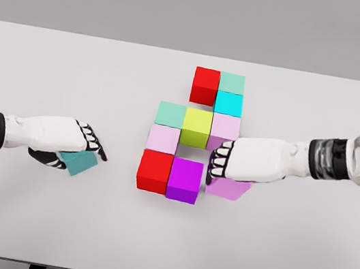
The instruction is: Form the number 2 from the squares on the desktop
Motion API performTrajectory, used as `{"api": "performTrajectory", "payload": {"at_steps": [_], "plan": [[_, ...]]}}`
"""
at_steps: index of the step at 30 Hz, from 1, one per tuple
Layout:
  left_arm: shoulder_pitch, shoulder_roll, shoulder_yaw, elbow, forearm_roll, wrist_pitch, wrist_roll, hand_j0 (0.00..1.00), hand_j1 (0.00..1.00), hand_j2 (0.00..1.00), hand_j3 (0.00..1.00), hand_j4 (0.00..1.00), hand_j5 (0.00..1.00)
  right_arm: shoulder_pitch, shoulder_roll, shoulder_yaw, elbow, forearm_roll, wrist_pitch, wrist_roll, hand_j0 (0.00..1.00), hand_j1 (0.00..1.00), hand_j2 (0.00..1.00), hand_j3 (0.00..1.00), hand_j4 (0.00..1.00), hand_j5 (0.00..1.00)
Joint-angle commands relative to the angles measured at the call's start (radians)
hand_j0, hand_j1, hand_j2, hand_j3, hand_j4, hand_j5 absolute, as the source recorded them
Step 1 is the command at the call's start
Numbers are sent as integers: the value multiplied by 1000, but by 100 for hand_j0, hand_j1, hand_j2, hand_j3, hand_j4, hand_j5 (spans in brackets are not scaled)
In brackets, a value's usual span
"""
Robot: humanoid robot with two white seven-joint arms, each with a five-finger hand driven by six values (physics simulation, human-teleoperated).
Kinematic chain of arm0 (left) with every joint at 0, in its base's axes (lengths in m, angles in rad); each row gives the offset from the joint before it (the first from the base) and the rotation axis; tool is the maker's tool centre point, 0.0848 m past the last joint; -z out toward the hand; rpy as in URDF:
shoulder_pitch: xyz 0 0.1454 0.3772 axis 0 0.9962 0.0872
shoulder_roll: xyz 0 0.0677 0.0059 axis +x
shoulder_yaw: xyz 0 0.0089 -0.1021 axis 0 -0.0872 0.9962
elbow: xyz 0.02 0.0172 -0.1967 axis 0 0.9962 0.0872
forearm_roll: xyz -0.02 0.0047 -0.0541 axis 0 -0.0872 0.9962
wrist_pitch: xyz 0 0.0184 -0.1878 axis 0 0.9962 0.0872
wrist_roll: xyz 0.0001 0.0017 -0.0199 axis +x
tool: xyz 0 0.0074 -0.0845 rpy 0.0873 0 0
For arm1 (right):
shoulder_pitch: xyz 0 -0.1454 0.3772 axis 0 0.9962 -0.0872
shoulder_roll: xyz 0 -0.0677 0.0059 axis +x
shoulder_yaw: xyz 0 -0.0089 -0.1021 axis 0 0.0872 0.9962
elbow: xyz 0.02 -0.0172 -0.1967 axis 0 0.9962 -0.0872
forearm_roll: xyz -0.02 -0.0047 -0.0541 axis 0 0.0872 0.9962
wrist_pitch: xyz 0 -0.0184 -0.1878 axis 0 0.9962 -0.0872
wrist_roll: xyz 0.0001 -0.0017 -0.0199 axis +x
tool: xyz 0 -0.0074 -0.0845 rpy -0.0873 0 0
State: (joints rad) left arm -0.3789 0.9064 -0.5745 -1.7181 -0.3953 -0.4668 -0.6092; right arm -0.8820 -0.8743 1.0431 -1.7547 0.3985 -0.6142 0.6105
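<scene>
We see a bunch of colored blocks sitting close together in the middle of the white surface (27,219). At the back are a red block (205,85) and a green block (232,83) side by side, with a bright blue block (228,104) just in front of the green one. Next comes a row — a pale green block (170,114), a yellow block (196,126) and a light pink block (225,127). A second pink block (163,138) sits under the pale green one. In front are another red block (154,171) and a purple block (185,180), touching.

Our right robot hand (220,165) has its fingers curled around a lilac block (229,188), right beside the purple one. Our left robot hand (79,147) is well off to the side, with fingers closed on a teal block (81,163) that is tilted. We can read no words on any block.
</scene>
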Motion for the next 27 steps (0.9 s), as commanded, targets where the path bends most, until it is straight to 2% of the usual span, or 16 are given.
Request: {"api": "performTrajectory", "payload": {"at_steps": [1, 5, 6, 7, 14, 16, 18, 22, 24, 27], "plan": [[0, 2, -2, 0, 4, -1, -2, 61, 61, 61, 61, 61, 61, 0, 3, 5, 0, -4, 3, 0, 54, 54, 54, 54, 54, 54], [0, 3, -1, -2, 15, -3, -2, 49, 49, 49, 49, 49, 49, -3, 9, 5, 0, -4, 3, 0, 56, 56, 56, 56, 56, 56], [0, 3, -1, -2, 18, -3, -2, 48, 48, 48, 48, 48, 48, -3, 9, 5, 0, -4, 3, 0, 70, 70, 70, 70, 70, 70], [0, 3, -1, -3, 18, -3, -2, 46, 46, 46, 46, 46, 46, -3, 9, 2, 0, -4, 3, 0, 100, 100, 100, 100, 100, 100], [-12, 3, 10, -9, 49, -1, -2, 44, 44, 44, 44, 44, 44, -21, 6, -14, -2, -17, 3, 0, 100, 100, 100, 100, 100, 100], [-15, 6, 15, -9, 65, 0, -2, 44, 44, 44, 44, 44, 44, -28, -3, -44, -2, -36, 3, 0, 100, 100, 100, 100, 100, 100], [-29, 6, 15, -9, 70, 5, -2, 44, 44, 44, 44, 44, 44, -28, -66, -81, -2, -72, 3, 0, 100, 100, 100, 100, 100, 100], [-61, -4, 15, -6, 67, 65, -2, 44, 44, 44, 44, 44, 44, 0, -285, -75, 0, -79, 3, 0, 100, 100, 100, 100, 100, 100], [-81, -21, 15, 0, 62, 69, -2, 44, 44, 44, 44, 44, 44, 44, -322, -68, -2, -79, 3, 0, 100, 100, 100, 100, 100, 100], [-107, -78, 10, 12, 61, 189, -2, 44, 44, 44, 44, 44, 44, 103, -321, -63, -2, -79, 3, 0, 100, 100, 100, 100, 100, 100]]}}
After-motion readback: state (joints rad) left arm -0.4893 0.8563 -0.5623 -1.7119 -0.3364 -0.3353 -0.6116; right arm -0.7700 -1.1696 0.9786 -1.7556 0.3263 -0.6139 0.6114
